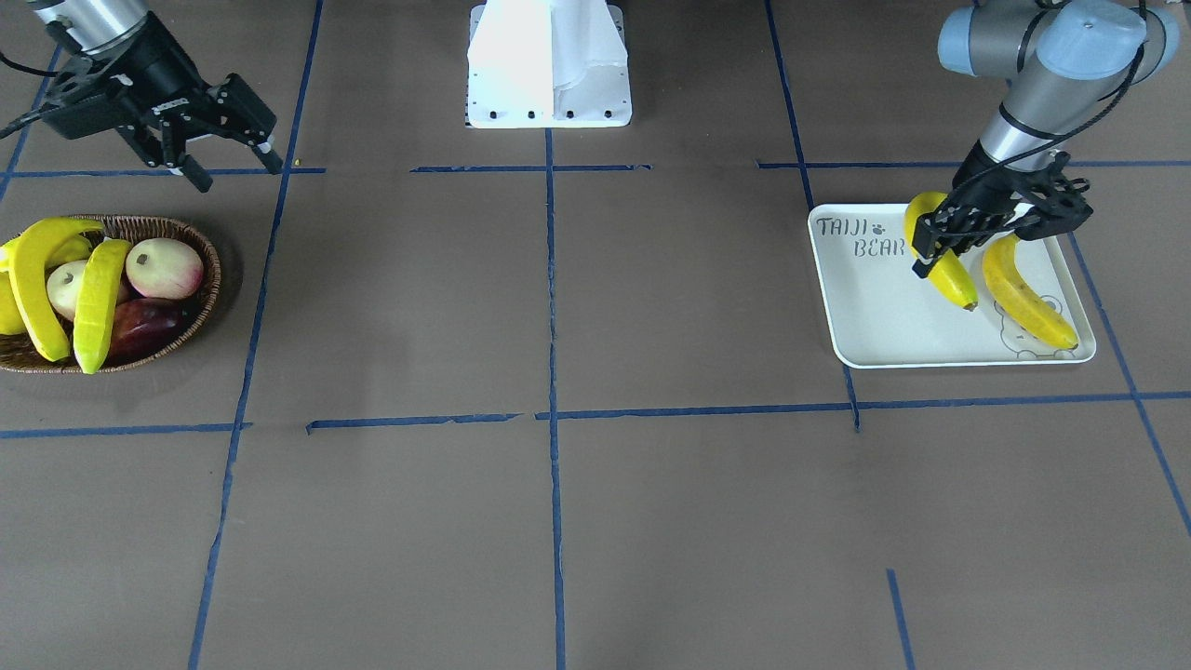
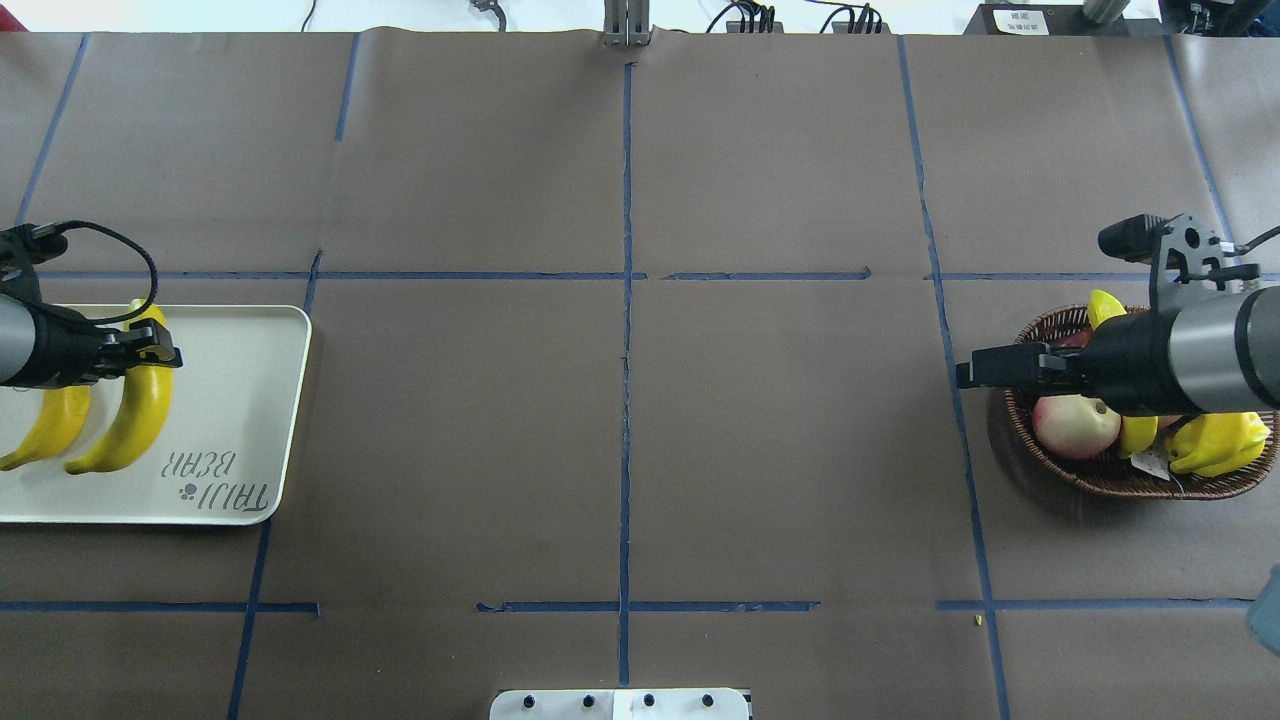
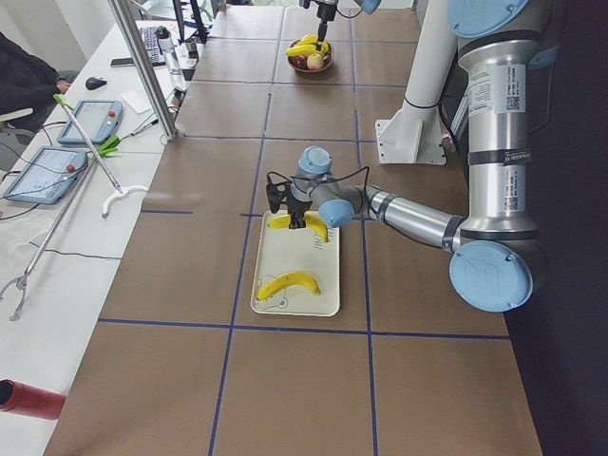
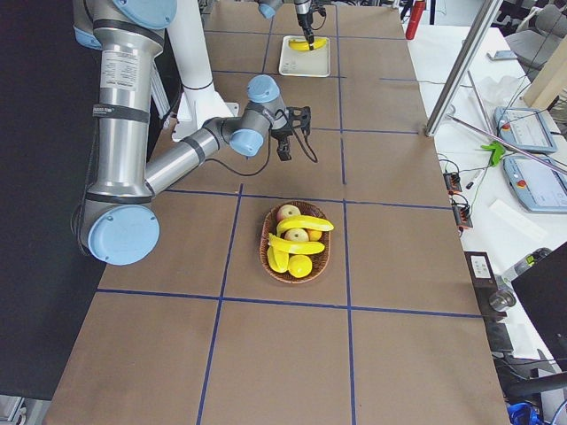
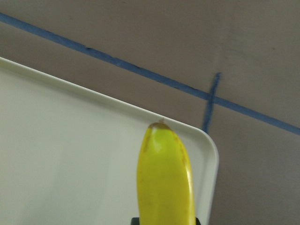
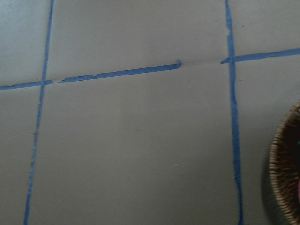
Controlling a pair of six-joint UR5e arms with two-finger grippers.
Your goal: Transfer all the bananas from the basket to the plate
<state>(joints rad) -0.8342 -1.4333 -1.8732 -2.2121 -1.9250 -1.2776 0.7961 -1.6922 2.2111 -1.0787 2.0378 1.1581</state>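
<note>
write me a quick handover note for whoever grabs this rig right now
left pincer: shut on a banana over the plate, not yet released.
right pincer: open, empty, raised near the basket.
done: a second banana lies on the plate.
left to do: release the held one, then move the basket's bananas; a long yellow banana shows plainly among other fruit.

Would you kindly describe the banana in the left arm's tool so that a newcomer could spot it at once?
Find the white tray printed TAIJI BEAR. Of the two bananas there, the gripped banana is beside the lettering, clamped in the left tool; the other banana lies free over the grey bear outline.
</note>
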